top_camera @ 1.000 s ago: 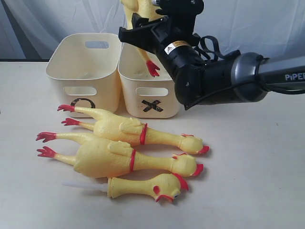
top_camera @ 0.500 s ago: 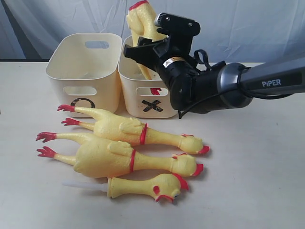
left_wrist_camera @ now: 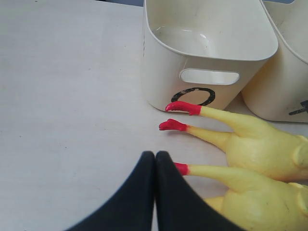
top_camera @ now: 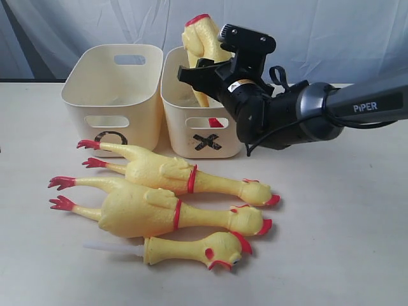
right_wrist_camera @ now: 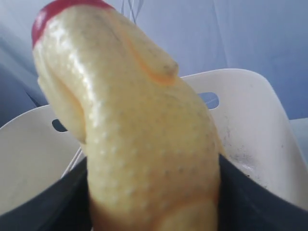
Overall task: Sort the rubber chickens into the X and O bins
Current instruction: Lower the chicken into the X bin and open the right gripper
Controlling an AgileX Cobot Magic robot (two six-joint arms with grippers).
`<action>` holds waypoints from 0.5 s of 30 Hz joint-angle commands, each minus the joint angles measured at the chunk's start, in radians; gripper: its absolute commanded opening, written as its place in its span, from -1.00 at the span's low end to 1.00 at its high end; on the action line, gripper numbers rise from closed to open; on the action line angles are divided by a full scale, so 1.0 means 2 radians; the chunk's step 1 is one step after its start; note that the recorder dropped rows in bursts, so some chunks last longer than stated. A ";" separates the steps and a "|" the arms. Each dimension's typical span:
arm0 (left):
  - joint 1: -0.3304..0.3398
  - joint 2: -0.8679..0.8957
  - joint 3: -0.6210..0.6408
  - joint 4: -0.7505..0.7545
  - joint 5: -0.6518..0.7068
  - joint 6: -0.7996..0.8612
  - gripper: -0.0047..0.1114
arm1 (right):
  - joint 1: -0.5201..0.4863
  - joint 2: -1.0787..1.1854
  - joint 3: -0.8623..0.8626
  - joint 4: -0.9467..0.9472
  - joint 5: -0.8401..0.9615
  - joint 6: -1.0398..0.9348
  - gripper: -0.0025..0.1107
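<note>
- My right end effector (top_camera: pixel 207 73) is clamped around the body of a long chicken (top_camera: pixel 201 35). The chicken stands head-up over the X bin (top_camera: pixel 182 137).
- Its red foot (top_camera: pixel 217 122) shows through the bin's slot handle (top_camera: pixel 199 122), so I judge the legs are already inside.
- To finish well I would go a little lower and centre the body between the walls. Only then would I part the jaws.
- The rubber looks springy and the body stands taller than the bin. Let go from high up, it could tip over the rim toward the O bin (top_camera: pixel 137 95).
- My left end effector (left_wrist_camera: pixel 154 161) is closed on nothing, low by the feet in front of the O bin.
- Two long chickens (top_camera: pixel 166 173) and a short chicken (top_camera: pixel 191 248) lie unsorted on the worktop (top_camera: pixel 344 229).
</note>
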 commanded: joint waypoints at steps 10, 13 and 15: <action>-0.001 0.000 -0.001 -0.002 0.000 0.001 -0.92 | -0.003 -0.002 -0.017 -0.002 0.000 -0.001 0.08; -0.001 0.000 -0.001 -0.002 0.000 0.001 -0.92 | -0.003 -0.002 -0.017 -0.004 -0.003 -0.003 0.20; -0.001 0.000 -0.001 -0.002 0.000 0.001 -0.92 | -0.003 -0.002 -0.017 -0.004 -0.003 -0.005 0.32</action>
